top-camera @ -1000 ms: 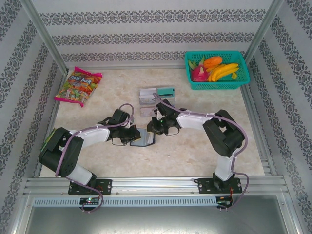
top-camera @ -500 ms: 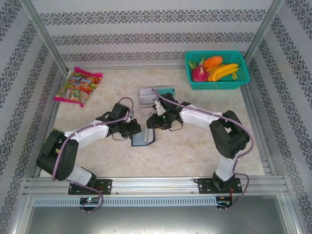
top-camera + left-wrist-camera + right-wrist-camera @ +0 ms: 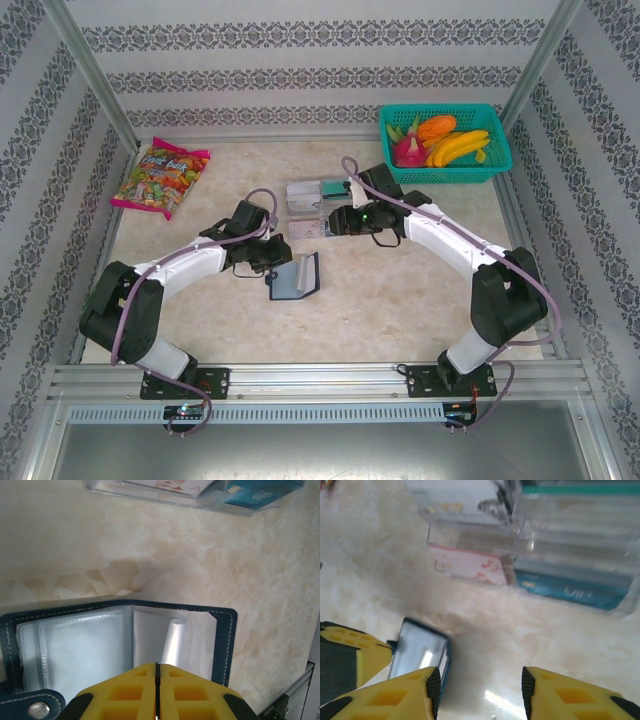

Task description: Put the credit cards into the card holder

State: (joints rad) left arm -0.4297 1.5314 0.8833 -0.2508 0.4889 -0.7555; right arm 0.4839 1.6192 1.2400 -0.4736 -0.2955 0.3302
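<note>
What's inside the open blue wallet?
The card holder is open, showing clear plastic sleeves that look empty, with no card in them. Its near part is covered by the nearly shut left pincer, so what is in there cannot be seen.

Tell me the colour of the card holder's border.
The card holder has a dark navy blue border with light stitching, around clear plastic sleeves. The left wrist view shows it best.

In the top view the left arm [image 3: 185,265] rises from the lower left, folds at its elbow and reaches toward the centre. The left gripper [image 3: 271,266] has its yellow fingers [image 3: 127,692] nearly shut above the card holder [image 3: 75,650]. The right arm [image 3: 450,245] stretches from the lower right toward the upper centre. The right gripper [image 3: 480,690] has its fingers spread apart and holds nothing.
</note>
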